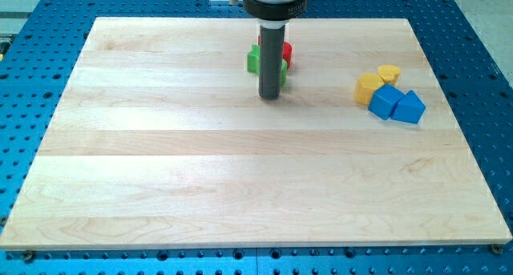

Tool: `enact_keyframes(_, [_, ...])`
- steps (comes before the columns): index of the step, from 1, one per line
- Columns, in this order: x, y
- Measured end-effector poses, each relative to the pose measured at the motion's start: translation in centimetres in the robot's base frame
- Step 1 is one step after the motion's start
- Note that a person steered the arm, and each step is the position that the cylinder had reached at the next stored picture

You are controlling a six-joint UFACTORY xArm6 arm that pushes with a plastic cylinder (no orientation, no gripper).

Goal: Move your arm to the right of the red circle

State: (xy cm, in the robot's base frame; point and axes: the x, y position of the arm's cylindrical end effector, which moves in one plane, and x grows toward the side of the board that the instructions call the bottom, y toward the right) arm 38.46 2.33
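Pale wooden table (240,171), plank-jointed, set on a blue perforated base (481,34).

Item 1: dark rod, hanging from the view's top centre. My tip (271,96) rests on the table just below the red and green pair. No pincer is fitted to this arm, so there is none to report as released or clenched.

Item 2: red block (287,52), shape mostly hidden behind the rod; a sliver shows at the rod's right edge, near the view's top centre.

Item 3: green block (253,59), shape unclear, showing at the rod's left edge and touching or just beside the red one.

Item 4: cluster at the view's right, well apart from the rod: 2 yellow blocks, the larger (369,88) and the smaller (389,73); a blue cube (385,102); a blue triangular block (409,108). All 4 sit bunched together.
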Motion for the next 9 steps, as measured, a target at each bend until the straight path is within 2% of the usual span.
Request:
enact_keyframes(2, [1.0,-2.1])
enact_keyframes(4, [-0.1,4.6])
enact_keyframes(6, [-3.6,5.6])
enact_keyframes(9, [-3.7,6.8])
